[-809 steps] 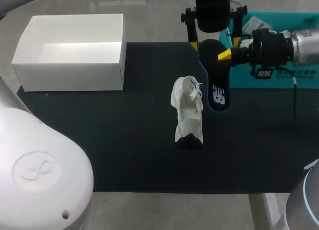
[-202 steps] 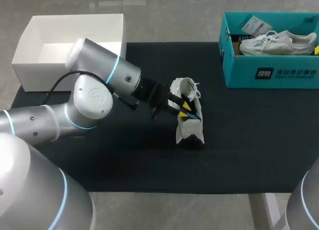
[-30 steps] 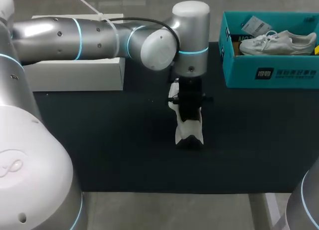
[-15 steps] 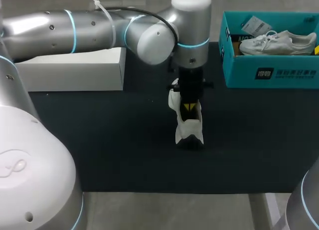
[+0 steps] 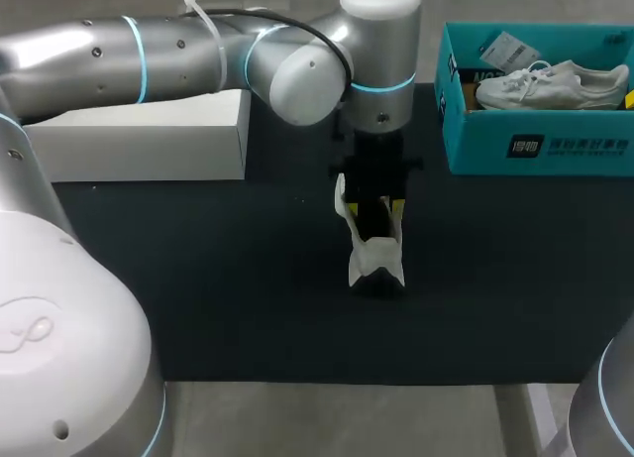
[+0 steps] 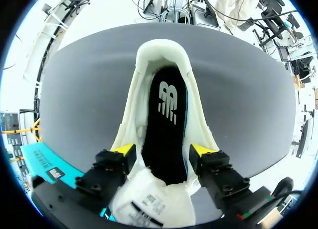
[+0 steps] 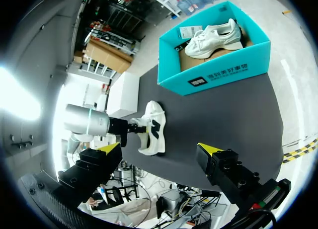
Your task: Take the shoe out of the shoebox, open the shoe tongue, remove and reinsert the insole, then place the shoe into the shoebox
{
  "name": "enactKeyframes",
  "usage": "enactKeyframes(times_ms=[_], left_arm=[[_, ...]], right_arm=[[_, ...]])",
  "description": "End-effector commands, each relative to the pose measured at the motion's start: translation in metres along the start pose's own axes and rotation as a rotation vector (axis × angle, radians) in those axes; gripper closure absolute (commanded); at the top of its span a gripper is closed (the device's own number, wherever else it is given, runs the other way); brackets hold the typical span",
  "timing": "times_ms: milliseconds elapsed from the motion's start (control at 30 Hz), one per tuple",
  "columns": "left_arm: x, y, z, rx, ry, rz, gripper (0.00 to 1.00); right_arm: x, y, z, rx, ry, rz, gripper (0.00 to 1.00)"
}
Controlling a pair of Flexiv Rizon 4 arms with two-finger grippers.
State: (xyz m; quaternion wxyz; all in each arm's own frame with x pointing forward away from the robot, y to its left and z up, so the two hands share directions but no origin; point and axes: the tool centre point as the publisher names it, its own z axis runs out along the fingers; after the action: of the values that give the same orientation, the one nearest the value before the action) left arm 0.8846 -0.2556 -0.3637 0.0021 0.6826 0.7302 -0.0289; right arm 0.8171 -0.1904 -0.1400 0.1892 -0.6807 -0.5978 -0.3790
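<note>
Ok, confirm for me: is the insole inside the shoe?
Yes, the left wrist view shows the black insole lying inside the white shoe.

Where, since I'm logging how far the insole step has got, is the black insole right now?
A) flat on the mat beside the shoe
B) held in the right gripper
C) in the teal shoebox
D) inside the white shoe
D: the left wrist view looks straight into the white shoe and shows the black insole lying inside it, with the left gripper over the shoe's opening.
</note>
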Motion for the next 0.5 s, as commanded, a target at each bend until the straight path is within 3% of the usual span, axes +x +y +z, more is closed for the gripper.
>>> enactKeyframes(times_ms=[33,267,500], left_arm=[[0.003,-0.005,-0.009,-0.01,-0.007,0.01,0.0],[0.002,-0.003,-0.014,-0.014,-0.023,0.009,0.0],[-0.004,0.013,-0.028,-0.048,-0.024,0.001,0.0]], right_arm=[[0.0,-0.001,0.0,-0.001,-0.002,0.001,0.0],[0.0,-0.001,0.0,-0.001,-0.002,0.001,0.0],[0.0,-0.001,0.0,-0.001,-0.002,0.001,0.0]])
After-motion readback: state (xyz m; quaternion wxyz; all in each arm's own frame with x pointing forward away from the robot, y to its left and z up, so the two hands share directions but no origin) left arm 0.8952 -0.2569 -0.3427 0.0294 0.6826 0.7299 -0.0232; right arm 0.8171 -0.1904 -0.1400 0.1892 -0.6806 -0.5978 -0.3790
